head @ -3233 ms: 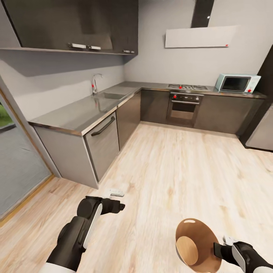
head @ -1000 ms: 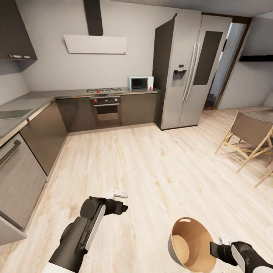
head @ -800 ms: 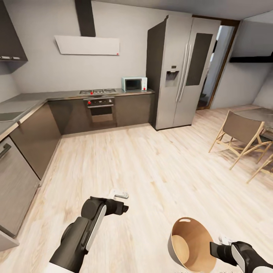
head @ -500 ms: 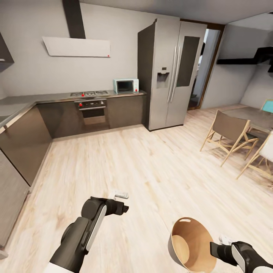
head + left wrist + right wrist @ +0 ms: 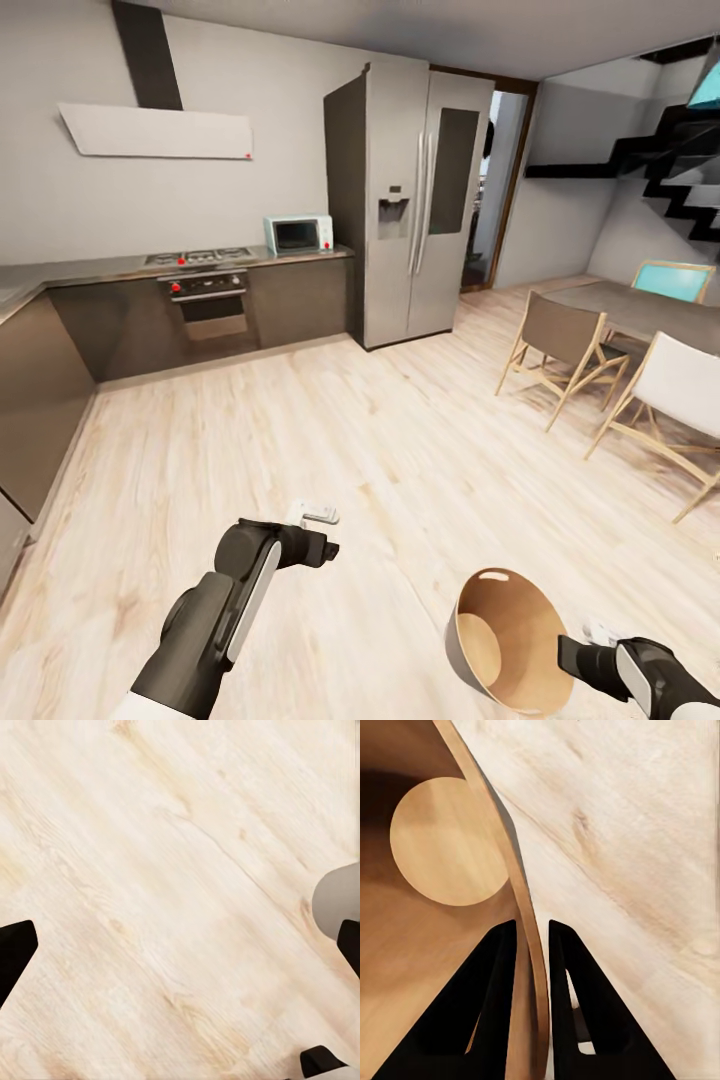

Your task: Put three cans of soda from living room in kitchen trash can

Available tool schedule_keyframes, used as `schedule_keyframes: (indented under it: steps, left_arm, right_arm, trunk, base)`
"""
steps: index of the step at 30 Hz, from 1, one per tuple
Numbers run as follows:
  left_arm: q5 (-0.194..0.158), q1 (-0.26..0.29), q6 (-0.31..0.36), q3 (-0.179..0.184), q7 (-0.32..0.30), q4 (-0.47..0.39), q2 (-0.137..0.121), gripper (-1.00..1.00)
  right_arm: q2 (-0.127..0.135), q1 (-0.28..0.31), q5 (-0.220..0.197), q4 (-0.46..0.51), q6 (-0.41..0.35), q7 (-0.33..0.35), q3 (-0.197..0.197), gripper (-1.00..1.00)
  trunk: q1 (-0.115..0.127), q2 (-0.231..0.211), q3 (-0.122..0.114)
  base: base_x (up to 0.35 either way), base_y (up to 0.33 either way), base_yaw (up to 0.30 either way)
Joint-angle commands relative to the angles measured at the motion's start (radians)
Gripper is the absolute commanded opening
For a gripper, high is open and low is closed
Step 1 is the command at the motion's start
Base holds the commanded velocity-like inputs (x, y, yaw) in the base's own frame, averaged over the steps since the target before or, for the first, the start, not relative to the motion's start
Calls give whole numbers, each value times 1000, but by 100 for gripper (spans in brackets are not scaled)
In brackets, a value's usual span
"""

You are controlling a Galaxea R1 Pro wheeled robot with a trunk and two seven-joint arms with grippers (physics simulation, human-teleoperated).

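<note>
I am in the kitchen. The tash can [image 5: 525,622], a small round bin, pale grey outside and tan wood inside, hangs tilted at the lower right of the head view. My right gripper [image 5: 578,652] is shut on its rim. In the right wrist view the two dark fingers [image 5: 487,1005] straddle the thin wall of the tash can [image 5: 427,945], whose round bottom is bare. My left gripper [image 5: 328,532] hangs over the floor, open and holding nothing; it shows wide apart in the left wrist view [image 5: 180,952]. The cans of soda are out of view.
A steel double-door fridge [image 5: 410,200] stands ahead, with a doorway [image 5: 490,190] to its right. The counter with oven [image 5: 205,300] and microwave [image 5: 297,233] runs along the back wall. A dark table [image 5: 630,305] with wooden chairs [image 5: 560,350] stands at right. Light wood floor [image 5: 400,440] lies between.
The camera has swung right: fridge and counter slid left, and the table, chairs and stairs came into view. Both arms keep their pose, the bin still held.
</note>
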State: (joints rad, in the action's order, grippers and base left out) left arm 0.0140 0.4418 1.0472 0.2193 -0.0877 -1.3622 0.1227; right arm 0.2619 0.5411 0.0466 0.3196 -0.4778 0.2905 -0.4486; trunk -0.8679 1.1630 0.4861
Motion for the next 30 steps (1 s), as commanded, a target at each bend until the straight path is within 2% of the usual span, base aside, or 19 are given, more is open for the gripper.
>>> schedule_keyframes:
  steps: [1,11,18,30]
  left_arm:
    - [0,0,0,0,0,0,0,100]
    - [0,0,0,0,-2,0,0,100]
    - [0,0,0,0,-1,-1,0,100]
    - [0,0,0,0,-1,-1,0,100]
  right_arm:
    - [0,0,-14,0,-2,5,-4,-100]
    - [1,-1,-14,1,-1,7,-7,-100]
    - [17,-2,-12,1,2,96,-7,-100]
    - [21,-4,-10,1,6,121,-7,-100]
  trunk:
    - [0,0,-1]
    - [0,0,-13]
    - [0,0,-18]
    - [0,0,-14]
  base:
    - [0,0,-210]
    - [0,0,-217]
    - [0,0,-254]
    - [0,0,-265]
